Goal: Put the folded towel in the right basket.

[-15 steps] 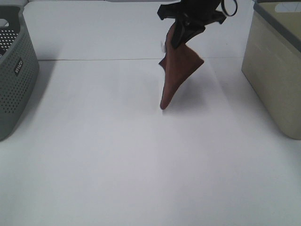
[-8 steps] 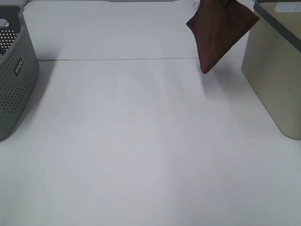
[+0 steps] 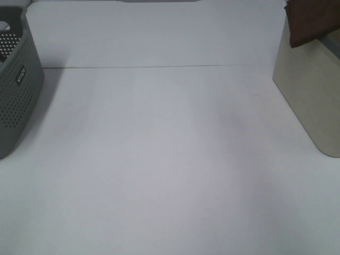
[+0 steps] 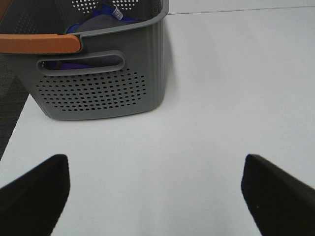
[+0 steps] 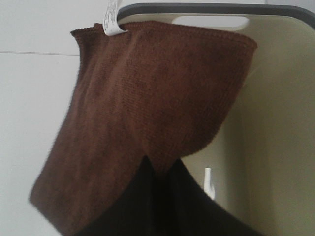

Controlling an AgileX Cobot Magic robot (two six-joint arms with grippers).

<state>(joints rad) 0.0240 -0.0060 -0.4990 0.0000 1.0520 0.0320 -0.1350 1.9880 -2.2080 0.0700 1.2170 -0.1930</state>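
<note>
The folded brown towel (image 3: 311, 21) hangs at the top right of the high view, over the left rim of the beige right basket (image 3: 308, 95). In the right wrist view the towel (image 5: 147, 98) drapes from my right gripper (image 5: 156, 196), whose dark fingers are shut on it, above the basket's open inside (image 5: 270, 128). A white tag (image 5: 112, 17) sticks up from the towel's edge. The right arm itself is out of the high view. My left gripper (image 4: 157, 196) is open and empty, high over the table.
A grey perforated basket (image 3: 16, 90) stands at the left edge. In the left wrist view this basket (image 4: 98, 88) has an orange handle (image 4: 39, 43) and holds purple and grey cloth.
The towel has moved up and to the right, from hanging over the table's middle to over the beige basket's rim. The right arm has left the high view.
</note>
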